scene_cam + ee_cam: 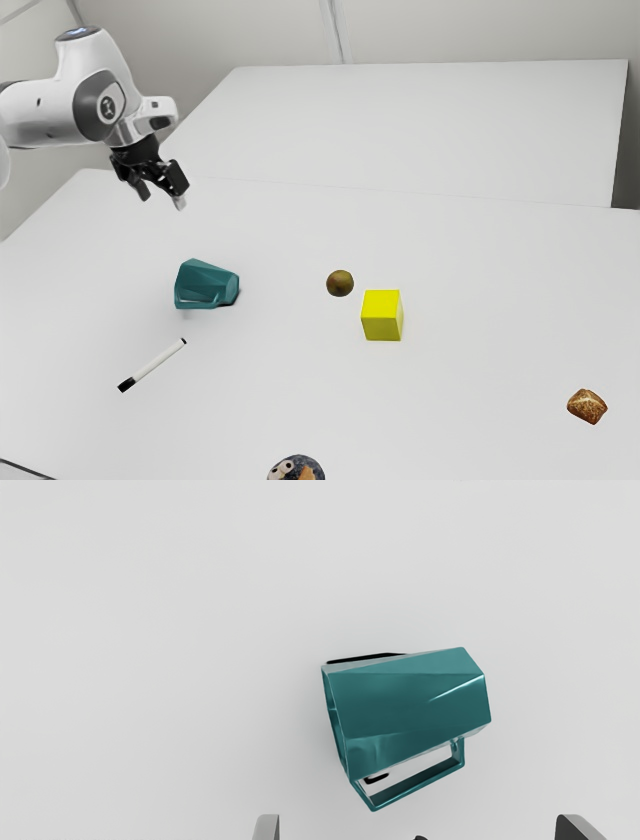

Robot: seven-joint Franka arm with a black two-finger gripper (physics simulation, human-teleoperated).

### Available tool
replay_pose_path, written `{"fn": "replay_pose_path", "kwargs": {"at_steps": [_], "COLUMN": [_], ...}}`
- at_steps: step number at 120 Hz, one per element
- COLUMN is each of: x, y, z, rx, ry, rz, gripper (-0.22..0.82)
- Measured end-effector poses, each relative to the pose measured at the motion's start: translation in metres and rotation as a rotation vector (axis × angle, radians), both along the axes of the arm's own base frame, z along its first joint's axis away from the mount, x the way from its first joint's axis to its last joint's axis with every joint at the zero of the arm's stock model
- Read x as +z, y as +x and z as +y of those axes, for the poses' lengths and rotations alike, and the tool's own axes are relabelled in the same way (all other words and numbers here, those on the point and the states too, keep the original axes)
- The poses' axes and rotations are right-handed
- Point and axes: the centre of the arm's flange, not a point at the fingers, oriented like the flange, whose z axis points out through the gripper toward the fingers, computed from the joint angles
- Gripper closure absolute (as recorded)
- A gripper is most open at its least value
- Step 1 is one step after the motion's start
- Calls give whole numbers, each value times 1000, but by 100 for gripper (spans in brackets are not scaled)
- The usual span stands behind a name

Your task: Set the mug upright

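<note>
- fingers (266, 827) wide apart, empty, raised over the table on the exterior view's left of the cube (381, 316)
- i'd centre them over the mug (205, 285), grip its body squarely, lift, tip mouth-up, release once the base sits flat
- mug: left of the cube too, teal, faceted, on its side, mouth facing away from the cube

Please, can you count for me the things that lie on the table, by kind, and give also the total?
Shiny teal faceted mug: 1
White marker with black end: 1
Smooth yellow cube: 1
Rounded things: 2 (small olive-brown ball; dark patterned one, partly cut off)
Irregular brown speckled lump: 1
Total: 6
</note>
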Motion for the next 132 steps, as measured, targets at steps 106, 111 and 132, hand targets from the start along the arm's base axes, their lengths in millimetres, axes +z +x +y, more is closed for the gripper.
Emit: {"fn": "replay_pose_path", "kwargs": {"at_steps": [106, 111, 132], "x": [-177, -182, -200], "y": [-4, -4, -5], "z": [109, 107, 101], "rx": [138, 135, 120], "ry": [-778, -796, -836], "rz": [149, 152, 166], "gripper": [0, 0, 3]}}
